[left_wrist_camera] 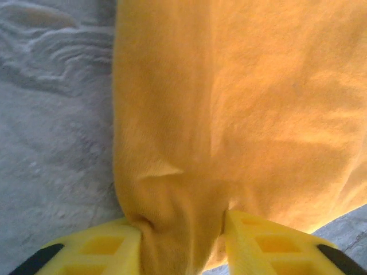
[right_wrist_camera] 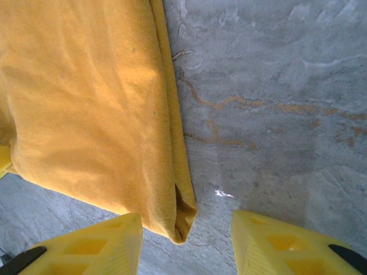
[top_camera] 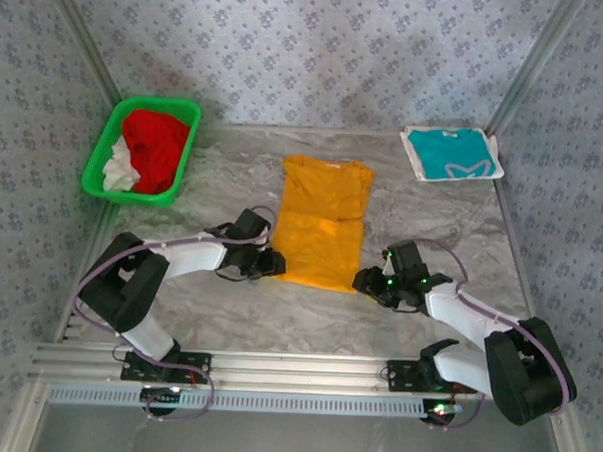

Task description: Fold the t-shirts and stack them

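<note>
The yellow-orange t-shirt lies in the middle of the table, folded lengthwise into a long strip; its print is hidden. My left gripper is at the strip's near left corner. In the left wrist view the left gripper is closing on the yellow-orange t-shirt, the cloth puckered between the fingers. My right gripper is at the near right corner. In the right wrist view the right gripper stands open, the yellow-orange t-shirt reaching between its fingers with its layered corner. A folded teal t-shirt with a white mark rests at the back right.
A green plastic basket at the back left holds red and white cloth. The teal t-shirt sits on a white sheet. Patterned walls close in the table on three sides. Bare marbled tabletop lies on both sides of the yellow strip.
</note>
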### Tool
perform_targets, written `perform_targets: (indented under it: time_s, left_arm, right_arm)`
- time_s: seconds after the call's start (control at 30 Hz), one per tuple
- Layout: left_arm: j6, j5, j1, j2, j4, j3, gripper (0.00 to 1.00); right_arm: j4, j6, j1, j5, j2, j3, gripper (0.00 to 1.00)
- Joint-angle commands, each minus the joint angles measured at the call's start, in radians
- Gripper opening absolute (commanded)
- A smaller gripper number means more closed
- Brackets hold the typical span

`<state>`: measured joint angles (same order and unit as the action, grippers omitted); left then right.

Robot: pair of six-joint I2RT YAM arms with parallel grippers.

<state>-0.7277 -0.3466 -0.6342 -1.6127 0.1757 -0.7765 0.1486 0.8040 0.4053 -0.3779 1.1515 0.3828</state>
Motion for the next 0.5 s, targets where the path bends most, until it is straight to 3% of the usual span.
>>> perform_targets:
  time_s: [0.0, 0.37, 0.47]
  left_arm:
    - [0.024, -0.034, -0.019, -0.032, -0.099, -0.049, 0.30]
    - [0.018, -0.015, -0.021, 0.010, -0.094, -0.013, 0.02]
    - [0.017, -0.014, -0.020, 0.011, -0.092, -0.010, 0.00]
  right_arm:
    - [-0.002, -0.013, -0.006, 0.008, -0.012, -0.010, 0.47]
    - [-0.062, 0.057, -0.005, -0.082, -0.026, -0.040, 0.51]
    - [-0.083, 0.066, -0.008, -0.072, -0.021, -0.028, 0.52]
